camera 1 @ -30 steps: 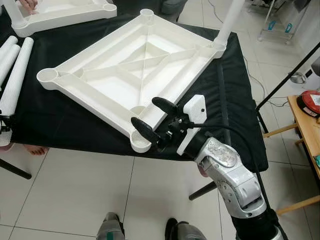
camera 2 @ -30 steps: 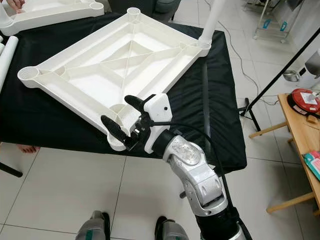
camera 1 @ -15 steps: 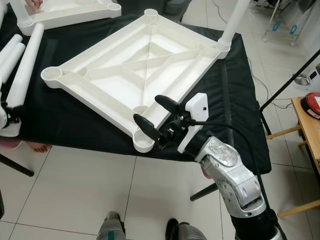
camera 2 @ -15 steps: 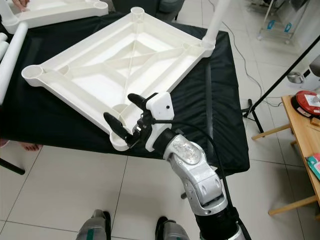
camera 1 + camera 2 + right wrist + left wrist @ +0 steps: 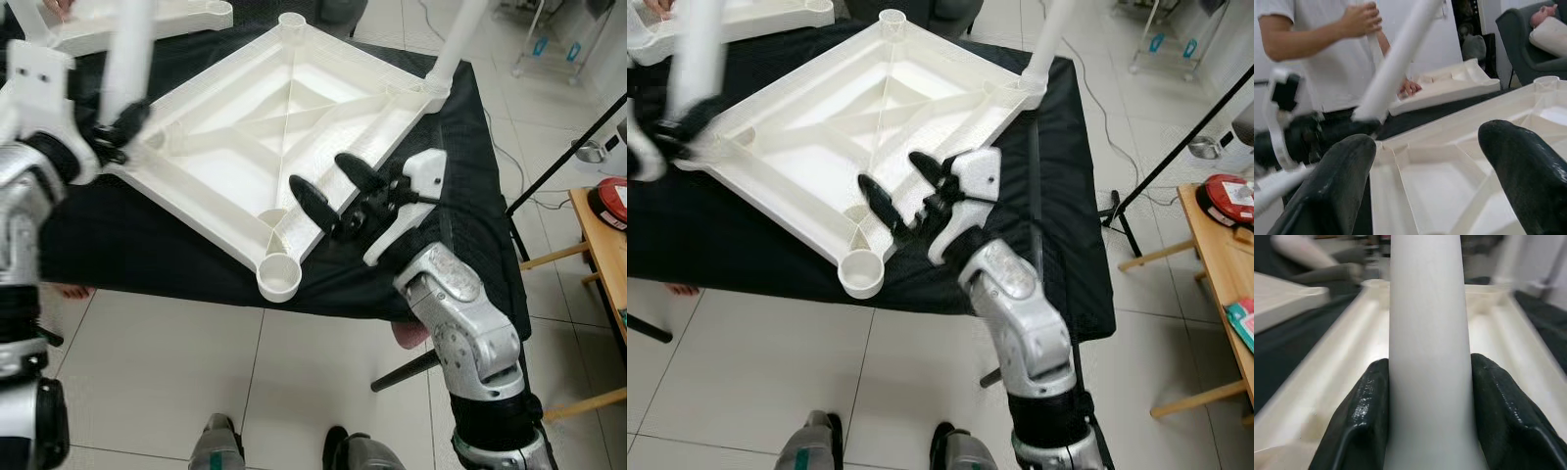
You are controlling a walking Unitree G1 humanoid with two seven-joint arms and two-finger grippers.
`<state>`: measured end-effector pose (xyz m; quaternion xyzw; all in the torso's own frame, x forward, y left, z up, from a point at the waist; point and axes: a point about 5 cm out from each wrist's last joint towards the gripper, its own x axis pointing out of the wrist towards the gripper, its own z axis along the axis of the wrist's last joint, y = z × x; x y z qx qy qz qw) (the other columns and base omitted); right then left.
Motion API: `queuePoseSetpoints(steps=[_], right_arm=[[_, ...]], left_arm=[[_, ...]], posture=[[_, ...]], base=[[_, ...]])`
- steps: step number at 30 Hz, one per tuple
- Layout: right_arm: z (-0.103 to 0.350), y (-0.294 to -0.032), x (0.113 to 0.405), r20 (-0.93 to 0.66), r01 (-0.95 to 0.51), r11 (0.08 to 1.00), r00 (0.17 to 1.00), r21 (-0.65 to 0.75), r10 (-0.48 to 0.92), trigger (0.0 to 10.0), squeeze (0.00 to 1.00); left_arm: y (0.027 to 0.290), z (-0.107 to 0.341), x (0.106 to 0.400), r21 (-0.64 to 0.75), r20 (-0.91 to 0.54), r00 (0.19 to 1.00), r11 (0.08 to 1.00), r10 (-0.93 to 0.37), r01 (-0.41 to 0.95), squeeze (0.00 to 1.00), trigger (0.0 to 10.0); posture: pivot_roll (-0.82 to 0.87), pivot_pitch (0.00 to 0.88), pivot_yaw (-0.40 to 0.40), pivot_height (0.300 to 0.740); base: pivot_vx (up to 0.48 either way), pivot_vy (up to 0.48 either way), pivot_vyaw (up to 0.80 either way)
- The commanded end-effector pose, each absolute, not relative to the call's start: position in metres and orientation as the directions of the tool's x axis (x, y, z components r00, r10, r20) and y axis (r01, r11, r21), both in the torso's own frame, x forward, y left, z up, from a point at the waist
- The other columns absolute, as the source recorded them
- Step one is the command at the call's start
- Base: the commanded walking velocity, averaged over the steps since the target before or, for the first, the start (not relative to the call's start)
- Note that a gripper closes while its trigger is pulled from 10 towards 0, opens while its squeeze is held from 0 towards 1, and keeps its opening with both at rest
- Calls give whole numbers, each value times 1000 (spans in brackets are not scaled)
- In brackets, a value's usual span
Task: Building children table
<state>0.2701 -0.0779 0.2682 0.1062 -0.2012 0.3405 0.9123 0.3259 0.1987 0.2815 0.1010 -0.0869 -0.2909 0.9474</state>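
The left gripper (image 5: 1429, 396) is clamping a smooth white plastic leg tube (image 5: 1428, 333) – the right gripper (image 5: 335, 189) is hovering wide open, empty, over the ribbed white plastic tabletop (image 5: 245, 127).

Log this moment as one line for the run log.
left gripper: shut on white plastic table leg, over upturned white tabletop's left corner | right gripper: open above near edge | one leg already seated, right corner

A table covered with a black cloth (image 5: 176, 235) fills the upper middle and left of the head views, standing on a pale tiled floor (image 5: 147, 372). An upturned white tabletop (image 5: 265, 117) lies diagonally on the cloth, its near corner socket (image 5: 279, 276) reaching the cloth's front edge. A second white tabletop piece (image 5: 167, 22) lies at the upper left.
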Motion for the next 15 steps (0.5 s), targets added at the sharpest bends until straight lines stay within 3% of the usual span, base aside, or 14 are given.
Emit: queuePoseSetpoints(steps=[1, 2, 4, 6, 7, 8, 15], right_arm=[[272, -82, 269, 461, -676, 729, 683, 108, 566, 10000, 0], [277, -84, 268, 483, -688, 713, 673, 134, 560, 10000, 0], [277, -84, 268, 483, -688, 713, 673, 134, 560, 10000, 0], [284, -87, 267, 519, -707, 685, 658, 175, 546, 10000, 173], [284, -87, 267, 519, -707, 685, 658, 175, 546, 10000, 173], [288, -93, 270, 528, -704, 676, 668, 220, 524, 10000, 0], [285, -105, 283, 484, -681, 671, 711, 293, 511, 10000, 0]], left_arm=[[179, 283, 319, 276, 138, 745, 747, -653, 604, 0, 10000], [166, 280, 319, 277, 146, 714, 721, -685, 635, 0, 10000], [166, 280, 319, 277, 146, 714, 721, -685, 635, 0, 10000], [144, 277, 318, 275, 170, 658, 677, -733, 683, 0, 10000], [144, 277, 318, 275, 170, 658, 677, -733, 683, 0, 10000], [127, 277, 312, 273, 205, 590, 625, -781, 732, 0, 10000], [99, 283, 294, 268, 267, 466, 529, -844, 805, 0, 10000]], posture=[[228, 159, -44, 740], [222, 156, -43, 740], [222, 156, -43, 740], [222, 156, -43, 740], [222, 156, -43, 740], [211, 146, -44, 740], [196, 124, -53, 740]], base=[[0, 0, 0], [0, 0, 0], [0, 0, 0], [0, 0, 0], [0, 0, 0], [0, 0, 0], [0, 0, 0]])
